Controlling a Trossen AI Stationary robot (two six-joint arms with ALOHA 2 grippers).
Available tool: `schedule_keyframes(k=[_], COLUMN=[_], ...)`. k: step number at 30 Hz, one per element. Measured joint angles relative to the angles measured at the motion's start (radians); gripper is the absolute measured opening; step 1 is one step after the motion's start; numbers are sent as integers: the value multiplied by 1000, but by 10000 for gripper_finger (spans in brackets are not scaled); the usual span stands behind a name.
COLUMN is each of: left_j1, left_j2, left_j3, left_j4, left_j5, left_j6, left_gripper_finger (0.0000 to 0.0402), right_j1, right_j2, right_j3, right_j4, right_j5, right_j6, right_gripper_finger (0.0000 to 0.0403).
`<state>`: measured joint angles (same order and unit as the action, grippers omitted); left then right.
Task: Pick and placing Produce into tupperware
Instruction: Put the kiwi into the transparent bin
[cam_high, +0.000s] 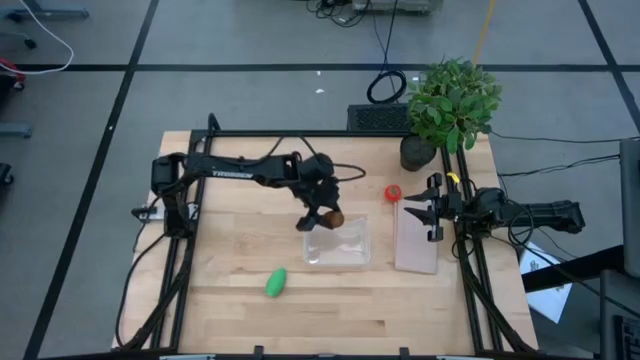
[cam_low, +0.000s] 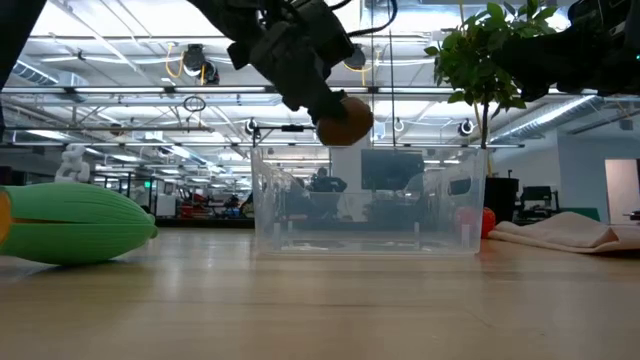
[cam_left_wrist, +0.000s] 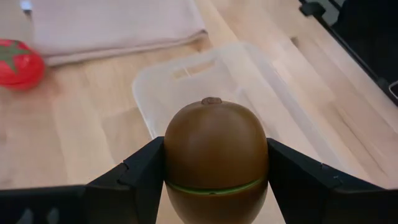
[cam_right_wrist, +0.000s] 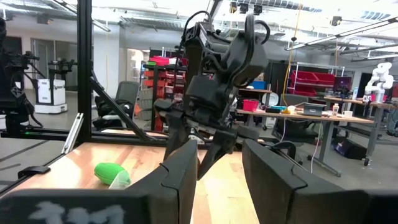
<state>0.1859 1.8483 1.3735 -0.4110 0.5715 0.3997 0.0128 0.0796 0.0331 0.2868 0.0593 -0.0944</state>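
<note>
Looking down from the high view, I have the left gripper (cam_high: 327, 214) clamped on the kiwi (cam_high: 334, 216), hanging over the far rim of the tupperware (cam_high: 338, 243); the green piece (cam_high: 276, 282) lies on the table (cam_high: 230, 310) well off to its near side, the tomato (cam_high: 393, 192) sits off toward the right arm, and the right gripper (cam_high: 432, 212) waits above the whitish panel (cam_high: 417, 240) with its fingers a little apart and nothing between them. From the low view I get what the overhead cannot give me: the kiwi is clear above the container's top edge, not yet inside, and it sits over the left half of the clear walls. The left wrist view shows both dark fingers (cam_left_wrist: 140, 171) pressed on the kiwi's sides near its lower seam, with the tupperware directly beyond and below; the grip looks low on a round, smooth ball, so I judge it could squirt out if I jolt the arm. Because the overhead puts the kiwi near the rim rather than the middle, releasing here risks it striking the edge and bouncing out, or tipping the light container. The right wrist view adds only the left arm seen from the side, and the green piece beyond it.
</note>
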Motion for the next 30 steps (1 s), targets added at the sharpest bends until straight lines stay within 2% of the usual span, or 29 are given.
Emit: schedule_keyframes(k=[18,28,30], left_j1=[-34,-58,-72], left_j2=[110,112,112], left_j3=[0,0,0], left_j4=[-64,-113,-134], left_j5=[-52,-62,-100], left_j6=[24,71,103], left_gripper_finger=[239,239,239], right_j1=[0,0,0], right_j2=[2,2,2], right_j3=[0,0,0], right_j4=[-8,-8,-8], right_j5=[-1,-1,-2], right_j6=[3,3,2], right_gripper_finger=[121,121,121])
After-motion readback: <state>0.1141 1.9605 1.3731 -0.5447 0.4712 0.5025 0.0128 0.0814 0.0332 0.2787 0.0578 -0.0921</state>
